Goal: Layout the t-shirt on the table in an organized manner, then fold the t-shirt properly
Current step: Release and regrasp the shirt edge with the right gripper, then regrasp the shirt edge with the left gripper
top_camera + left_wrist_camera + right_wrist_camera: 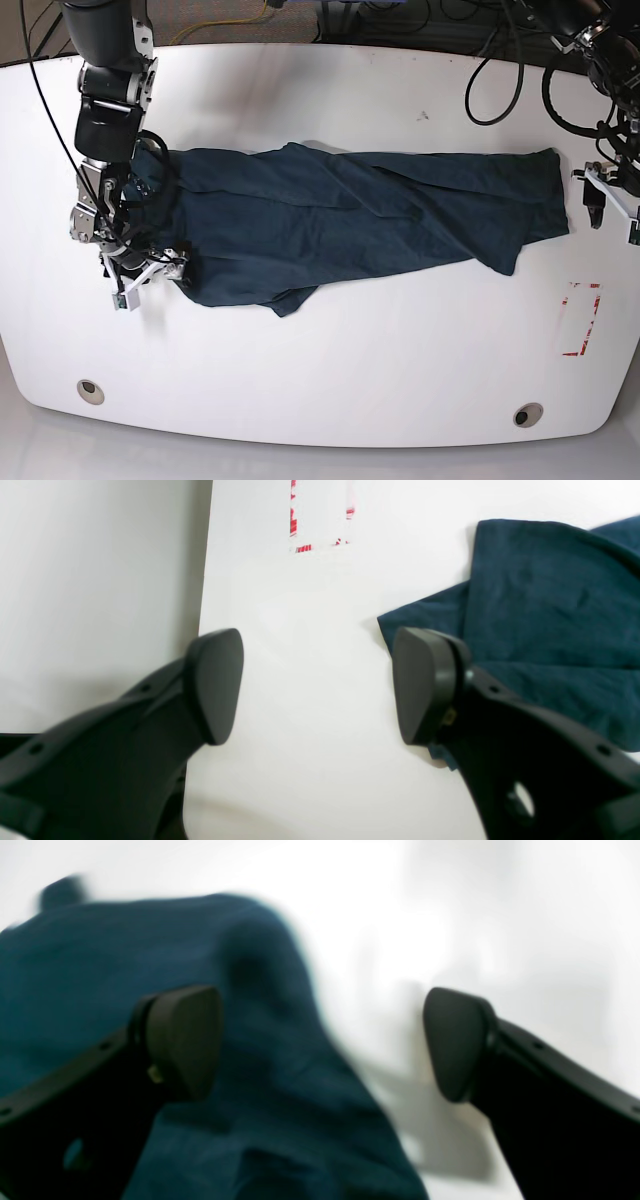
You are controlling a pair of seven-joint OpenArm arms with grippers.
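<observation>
Black arms (105,110), looping black cables (510,70), rounded matte black fingers (217,685).

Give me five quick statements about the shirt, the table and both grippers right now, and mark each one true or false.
1. The t-shirt is neatly folded into a small square. False: it lies stretched out and wrinkled across the table.
2. The left gripper is open with nothing between its jaws. True.
3. The right gripper is shut on the shirt. False: its jaws stand apart over the shirt's edge, gripping nothing.
4. A red tape mark sits on the table clear of the shirt. True.
5. The shirt covers both grommet holes. False: both holes show along the table's near edge, apart from the cloth.
</observation>
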